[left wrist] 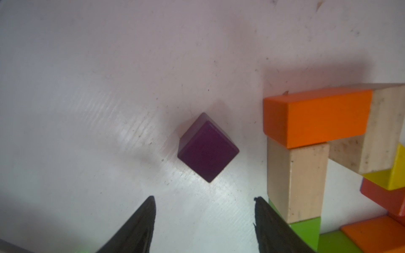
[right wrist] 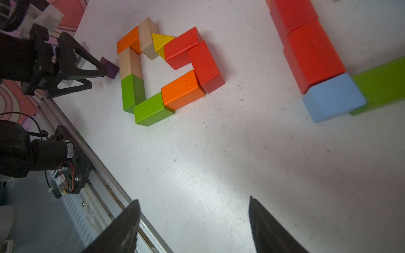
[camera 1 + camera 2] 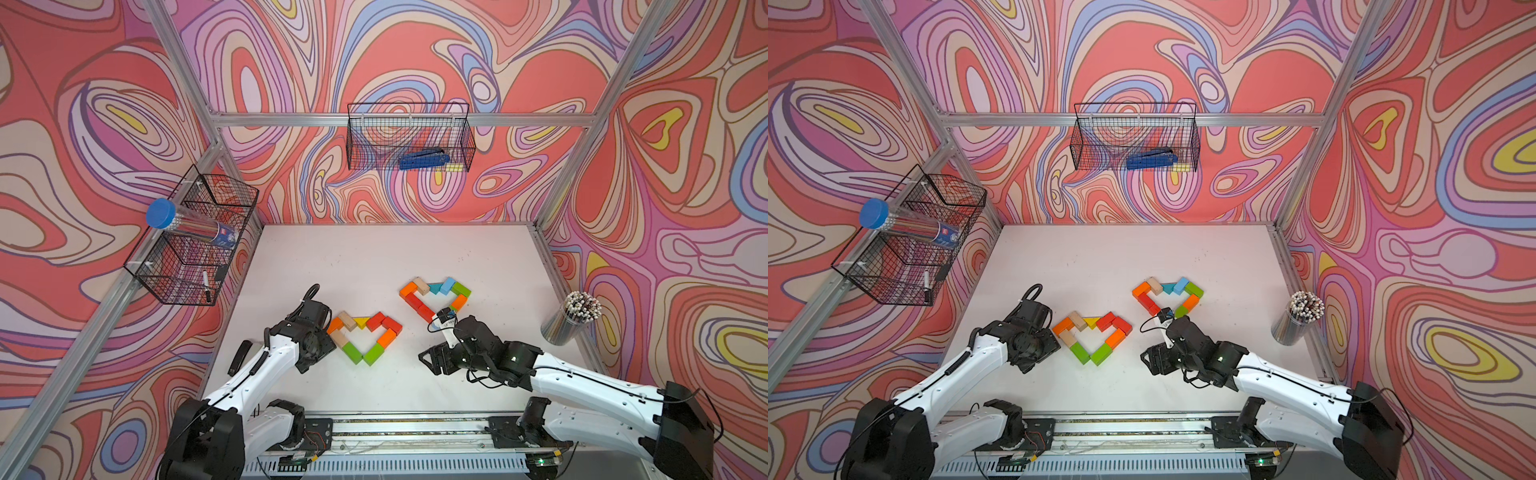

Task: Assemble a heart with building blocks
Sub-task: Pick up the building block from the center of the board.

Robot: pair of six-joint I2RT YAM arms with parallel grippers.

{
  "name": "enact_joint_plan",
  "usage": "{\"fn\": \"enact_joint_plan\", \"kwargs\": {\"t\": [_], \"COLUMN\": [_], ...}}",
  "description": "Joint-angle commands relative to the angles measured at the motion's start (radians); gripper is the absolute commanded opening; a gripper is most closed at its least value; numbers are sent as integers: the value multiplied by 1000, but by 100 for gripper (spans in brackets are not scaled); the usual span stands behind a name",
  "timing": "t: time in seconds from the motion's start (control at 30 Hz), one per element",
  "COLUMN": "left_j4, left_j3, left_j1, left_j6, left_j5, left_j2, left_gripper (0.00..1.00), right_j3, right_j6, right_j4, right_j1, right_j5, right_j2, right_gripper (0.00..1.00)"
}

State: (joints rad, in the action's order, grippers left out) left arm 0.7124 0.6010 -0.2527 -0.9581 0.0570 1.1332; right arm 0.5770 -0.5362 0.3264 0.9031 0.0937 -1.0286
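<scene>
– While the left arm (image 3: 266, 361) covers the purple cube (image 1: 208, 149) in both top views, where is it?
– On the table (image 1: 87, 87), near but clear of the orange brick (image 1: 317, 118) of the near heart (image 3: 352, 352). Spread wide and empty: left gripper (image 1: 204, 198), right gripper (image 2: 194, 198). The far heart (image 3: 415, 303) has its tip obscured.

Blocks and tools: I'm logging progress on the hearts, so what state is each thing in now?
near heart, closed outline, flat on the table.
far heart, flat; tip hidden by the right arm in top views.
purple cube, loose, apart from the near heart, ungripped.
left tool, open, empty, just short of the cube.
right tool, open, empty, over bare table.
blue-capped tube, capped, lying in the side basket.
</scene>
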Motion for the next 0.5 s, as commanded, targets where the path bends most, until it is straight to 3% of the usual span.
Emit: {"fn": "enact_joint_plan", "kwargs": {"t": [0.0, 0.47], "left_j4": [-39, -158], "left_j3": [10, 6], "left_j1": [32, 94], "left_j6": [57, 70], "left_j5": [-5, -52], "left_j2": [33, 113], "left_gripper": [69, 57], "right_j3": [23, 20], "right_j6": [1, -2], "right_j4": [2, 2], "right_j1": [2, 2], "right_j5": [-11, -17], "right_j2": [1, -7], "right_gripper": [78, 78]}}
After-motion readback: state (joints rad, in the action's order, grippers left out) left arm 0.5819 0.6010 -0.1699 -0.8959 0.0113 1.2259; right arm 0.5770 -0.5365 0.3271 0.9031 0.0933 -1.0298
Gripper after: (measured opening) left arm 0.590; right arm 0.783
